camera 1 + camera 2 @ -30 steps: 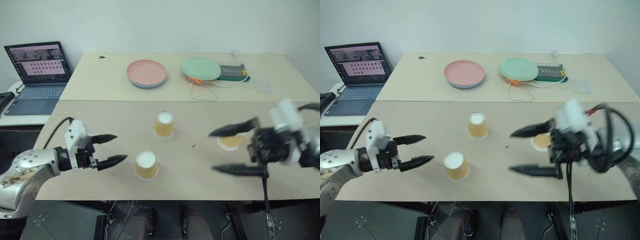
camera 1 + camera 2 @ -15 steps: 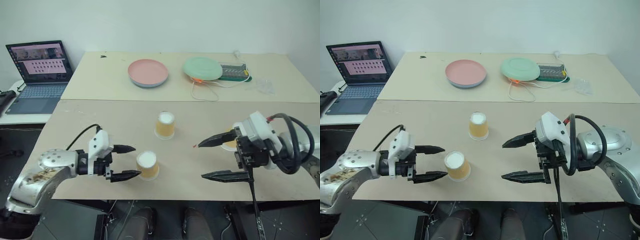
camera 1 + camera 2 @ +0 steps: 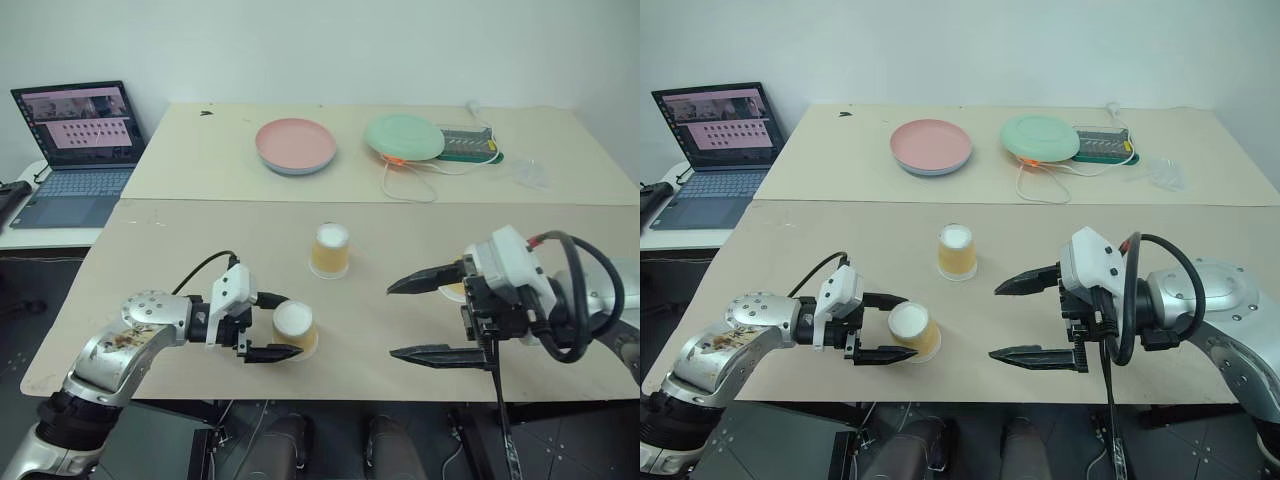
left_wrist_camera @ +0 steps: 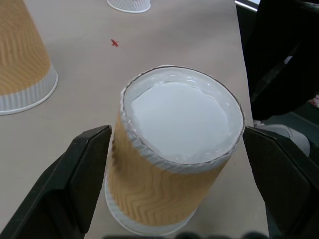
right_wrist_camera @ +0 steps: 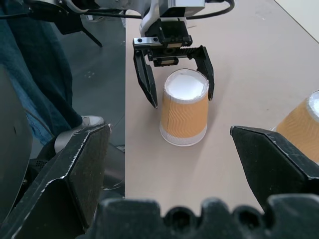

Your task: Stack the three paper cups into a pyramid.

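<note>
From the head views, three tan-orange ribbed paper cups stand upside down, white bases up, on the beige table (image 3: 200,240): the near cup (image 3: 295,329), the middle cup (image 3: 330,250), and the far cup (image 3: 458,290) partly behind the right gripper (image 3: 1025,318).

The left wrist view shows the left gripper (image 3: 272,326) wide open, its fingers (image 4: 82,164) flanking the near cup without gripping.

The right wrist view shows the right gripper spread wide and empty, arm reaching level.

A plain white wall (image 3: 330,45) stands behind two pale beige tables (image 3: 200,250) set one behind the other. At the left, a lower white side table (image 3: 25,240) carries an open laptop (image 3: 75,150). Under the tables, the floor (image 3: 150,440) is dark grey.
</note>
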`<state>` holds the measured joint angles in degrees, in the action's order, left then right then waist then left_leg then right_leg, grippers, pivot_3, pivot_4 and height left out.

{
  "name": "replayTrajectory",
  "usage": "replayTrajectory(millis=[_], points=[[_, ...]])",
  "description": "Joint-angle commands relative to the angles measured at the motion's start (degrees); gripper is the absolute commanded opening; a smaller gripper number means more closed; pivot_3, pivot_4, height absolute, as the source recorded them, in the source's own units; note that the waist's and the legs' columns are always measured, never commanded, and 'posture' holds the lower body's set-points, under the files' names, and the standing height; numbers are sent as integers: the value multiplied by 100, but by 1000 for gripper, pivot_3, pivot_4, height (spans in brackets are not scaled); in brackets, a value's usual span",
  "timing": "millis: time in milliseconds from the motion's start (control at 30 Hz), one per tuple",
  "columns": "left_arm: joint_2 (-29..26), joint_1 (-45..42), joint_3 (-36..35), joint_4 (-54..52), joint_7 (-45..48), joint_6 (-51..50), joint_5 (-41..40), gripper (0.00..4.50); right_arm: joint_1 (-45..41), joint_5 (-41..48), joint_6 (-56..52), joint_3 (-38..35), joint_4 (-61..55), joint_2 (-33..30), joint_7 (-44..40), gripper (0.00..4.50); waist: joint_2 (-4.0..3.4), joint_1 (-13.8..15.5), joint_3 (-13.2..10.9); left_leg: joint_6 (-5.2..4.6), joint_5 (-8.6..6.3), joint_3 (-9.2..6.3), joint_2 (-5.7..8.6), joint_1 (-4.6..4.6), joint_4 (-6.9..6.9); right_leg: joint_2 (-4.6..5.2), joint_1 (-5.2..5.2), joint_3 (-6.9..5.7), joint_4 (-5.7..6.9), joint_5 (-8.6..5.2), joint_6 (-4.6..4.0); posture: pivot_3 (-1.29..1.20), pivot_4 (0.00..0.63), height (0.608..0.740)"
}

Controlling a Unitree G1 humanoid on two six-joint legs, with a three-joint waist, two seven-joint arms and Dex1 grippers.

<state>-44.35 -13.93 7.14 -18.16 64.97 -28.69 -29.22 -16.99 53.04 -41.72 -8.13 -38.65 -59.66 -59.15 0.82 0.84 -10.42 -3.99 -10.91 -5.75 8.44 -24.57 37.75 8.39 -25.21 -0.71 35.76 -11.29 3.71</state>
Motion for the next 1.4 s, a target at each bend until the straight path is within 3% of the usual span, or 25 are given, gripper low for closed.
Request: replayTrajectory(millis=[33,133,200,467,833,1400], points=[[50,-161,-27,2,90,120,6,4422,18,64,10,-270,-140,-28,108,4500,0,0,0,0,0,0,0,0,0,0,0,0,0,0,1,0,150,715],[66,-173,-31,19,121,133,21,4179,26,76,17,-274,-128,-25,137,4500,0,-1,0,0,0,1,0,0,4,-2,1,0,0,-3,13,0,150,715],[49,-161,-33,18,143,137,44,3673,38,40,35,-263,-107,-26,139,4500,0,-8,0,0,0,1,0,0,4,-2,1,1,0,-2,13,0,150,715],[88,-220,-19,69,131,117,111,3673,38,-19,64,-269,-40,-27,147,4500,0,-7,0,-1,1,1,-1,1,5,-3,2,1,0,4,4,0,150,715],[1640,-1706,1099,1936,-147,571,1135,3673,62,-172,66,-508,28,-31,306,4500,5,87,2,-5,0,8,4,5,12,-3,12,1,-8,23,-8,0,150,715],[3520,-2788,1407,4026,-444,1213,1793,3673,297,-73,2,-813,-121,-40,504,4500,10,155,6,-9,0,8,8,12,28,-2,37,-8,-14,19,24,0,150,715]])
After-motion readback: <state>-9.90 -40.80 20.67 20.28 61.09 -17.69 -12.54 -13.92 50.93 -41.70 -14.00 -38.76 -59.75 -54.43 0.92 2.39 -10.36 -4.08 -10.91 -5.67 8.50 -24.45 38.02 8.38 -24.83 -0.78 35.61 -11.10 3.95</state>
